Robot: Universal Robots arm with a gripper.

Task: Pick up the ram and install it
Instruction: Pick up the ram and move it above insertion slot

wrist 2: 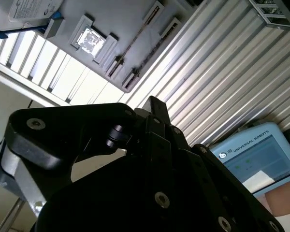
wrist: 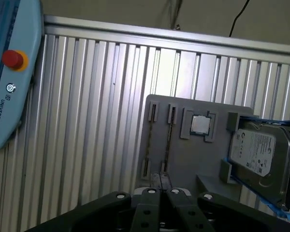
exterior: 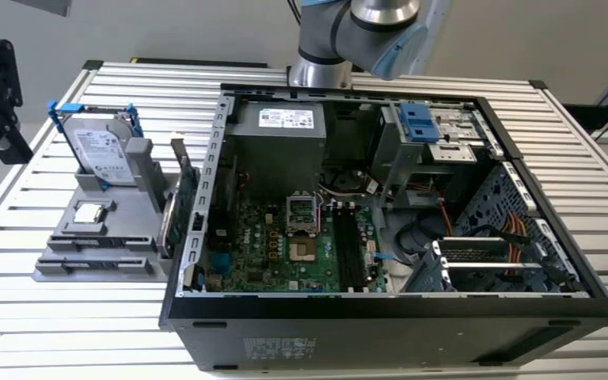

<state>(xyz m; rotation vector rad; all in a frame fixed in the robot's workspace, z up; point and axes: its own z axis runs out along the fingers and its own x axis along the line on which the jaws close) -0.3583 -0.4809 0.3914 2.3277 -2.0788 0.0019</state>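
The slatted aluminium table (exterior: 72, 324) carried every component. In the exterior view the open computer case (exterior: 389, 336) occupied the table's centre. The robot arm (exterior: 359, 32) rose at 12 o'clock behind the case, well apart from the parts. The grey holding fixture (exterior: 93, 274) lay on the table at 9 o'clock from the case, just beside its side wall. The hard drive (exterior: 104, 150) stood in a blue-framed cradle at the fixture's 12 o'clock end. Inside the case, the long black memory slots (exterior: 347, 252) lay toward 3 o'clock of the motherboard and appeared unoccupied. In the first wrist view the pincer (wrist: 160, 178) was drawn narrow, its tips close together with nothing between them. It hung well above the fixture and touched no part. The ram (wrist: 167, 140) stood on edge in the fixture, seated between two end brackets, in the bracket line nearest the processor (wrist: 199, 124). The second wrist view showed it as a thin dark line in the same seat. Judged from this layout, the task stood at its start. The ram had not been gripped or lifted. Both the pickup and the installation into the case were outstanding.
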